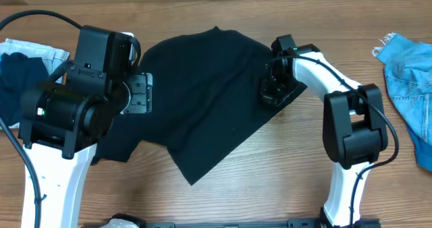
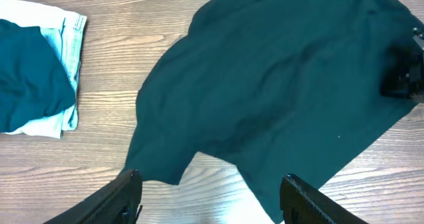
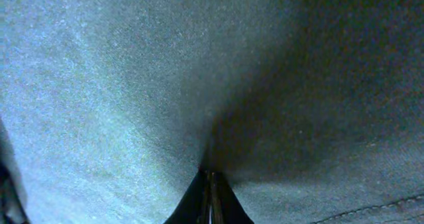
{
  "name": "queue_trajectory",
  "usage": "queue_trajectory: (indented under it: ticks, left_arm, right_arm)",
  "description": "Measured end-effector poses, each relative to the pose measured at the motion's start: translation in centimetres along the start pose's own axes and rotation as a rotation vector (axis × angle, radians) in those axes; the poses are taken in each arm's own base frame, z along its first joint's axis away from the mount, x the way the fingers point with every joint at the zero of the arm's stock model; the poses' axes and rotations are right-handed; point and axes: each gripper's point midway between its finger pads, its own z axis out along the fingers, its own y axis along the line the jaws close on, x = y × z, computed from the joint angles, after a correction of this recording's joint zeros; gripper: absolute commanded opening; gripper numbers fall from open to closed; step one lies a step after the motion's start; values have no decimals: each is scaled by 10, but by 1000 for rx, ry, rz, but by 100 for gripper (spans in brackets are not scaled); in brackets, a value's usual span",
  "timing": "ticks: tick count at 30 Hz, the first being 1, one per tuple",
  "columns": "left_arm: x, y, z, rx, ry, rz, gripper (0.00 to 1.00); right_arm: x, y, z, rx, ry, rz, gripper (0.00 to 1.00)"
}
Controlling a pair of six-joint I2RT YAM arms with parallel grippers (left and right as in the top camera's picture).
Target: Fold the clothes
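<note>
A dark shirt [image 1: 202, 100] lies spread and rumpled in the middle of the wooden table; it looks teal in the left wrist view [image 2: 278, 85]. My right gripper [image 1: 275, 90] rests on its right part, and its fingers [image 3: 211, 184] are shut and pinch the cloth [image 3: 165, 85], which fills that view. My left gripper [image 2: 209, 197] is open and empty, hovering above the shirt's left lower edge with bare wood between its fingers. In the overhead view the left arm's body [image 1: 74, 100] covers the shirt's left edge.
A folded pile, a dark garment on a pale one [image 1: 20, 73], lies at the far left and shows in the left wrist view [image 2: 36, 71]. A crumpled blue denim garment [image 1: 412, 79] lies at the right edge.
</note>
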Motion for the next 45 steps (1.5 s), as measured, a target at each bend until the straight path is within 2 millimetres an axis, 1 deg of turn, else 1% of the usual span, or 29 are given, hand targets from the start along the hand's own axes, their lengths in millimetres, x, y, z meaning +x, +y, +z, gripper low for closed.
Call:
queue_trajectory:
  ticks: [3,5,7,10,12,13,15,17,18,21,22,24,25,27,28,29,30,31,33,36,39,40,42,44,45]
  left_arm:
    - [0,0,0,0,0,0,72]
    - [0,0,0,0,0,0,72]
    - [0,0,0,0,-1,0,73]
    - [-3,-1,0,2,-11,-2,73]
    - [-3,-1,0,3,-11,-2,73]
    - [-3,-1,0,3,-12,-2,73]
    - [-4,-1,0,3,-15,-3,73]
    - [-4,-1,0,4,-16,-3,74]
    - [-4,-1,0,4,-17,-4,74]
    - [-4,-1,0,4,-18,-4,77]
    - [-5,-1,0,4,-19,-4,77]
    - [-7,-2,0,6,-26,-5,79]
    - [-7,-2,0,7,-28,-6,79]
    - [-9,-2,1,8,-32,-7,80]
    - [-9,-2,1,8,-33,-7,80]
    - [-9,-3,2,7,-31,-6,80]
    - [-9,-3,2,7,-28,-6,80]
    - [-9,-3,3,6,-26,-5,80]
    - [-10,-4,7,4,-17,-4,80]
    - [-10,-5,12,1,-2,0,81]
    - [-11,-6,18,-3,15,3,83]
    - [-11,-7,20,-4,19,4,84]
    - [-11,-7,21,-5,23,5,84]
    - [-11,-7,22,-6,26,5,84]
    - [-11,-7,22,-5,25,5,84]
  right_arm:
    - [1,-6,0,-21,-18,9,4]
    - [-3,-17,-3,-50,-31,51,4]
    - [-15,-45,-13,-89,-59,144,4]
    - [-46,-105,-36,-119,-164,296,4]
    - [-65,-138,-49,-117,-254,348,4]
    - [-75,-149,-55,-107,-300,344,4]
    - [-85,-160,-60,-78,-340,319,4]
    - [-91,-165,-64,-52,-360,294,4]
    - [-98,-168,-67,-17,-369,263,4]
    - [-99,-170,-75,36,-328,251,4]
    - [-99,-169,-79,44,-320,246,4]
    - [-98,-161,-95,51,-289,241,5]
    - [-99,-153,-104,43,-288,231,5]
    - [-102,-128,-127,-4,-293,195,4]
    - [-95,-112,-134,-38,-269,181,4]
    - [-81,-92,-138,-72,-224,163,4]
    - [-72,-84,-138,-79,-191,156,4]
    - [-58,-72,-136,-87,-138,150,4]
    - [-33,-51,-124,-84,-43,121,4]
    - [-5,-23,-97,-48,56,51,4]
    - [24,3,-61,-3,130,-44,4]
    - [29,7,-56,2,140,-59,4]
    - [44,11,-38,34,174,-87,4]
    - [59,5,-21,72,209,-93,4]
    - [66,0,-11,88,224,-87,4]
